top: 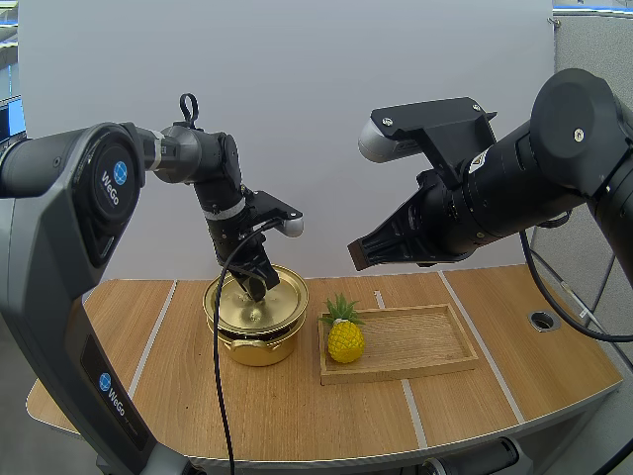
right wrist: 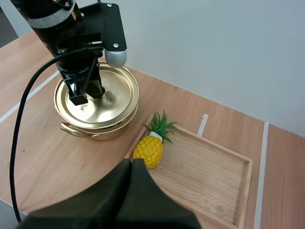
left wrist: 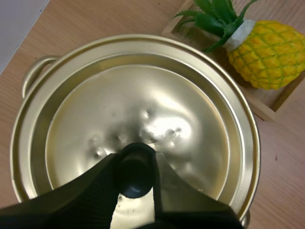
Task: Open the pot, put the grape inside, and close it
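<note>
A golden pot [top: 259,341] stands on the table left of centre. Its golden lid [top: 272,302] lies over the pot's mouth, a little tilted. My left gripper [top: 253,286] comes down from above and is shut on the lid's black knob [left wrist: 136,169]; the lid [left wrist: 143,109] spreads beneath it over the pot's rim [left wrist: 251,143]. A yellow toy pineapple [top: 344,336] with green leaves stands at the left end of the wooden tray [top: 425,341]. My right gripper [top: 358,255] hangs shut high above the tray, holding nothing; its fingers [right wrist: 132,164] meet as one wedge over the pineapple [right wrist: 148,150].
The wooden tray [right wrist: 214,176] lies right of the pot [right wrist: 95,131], close to it. A round hole [top: 543,320] is set in the table near its right edge. White tape lines cross the tabletop.
</note>
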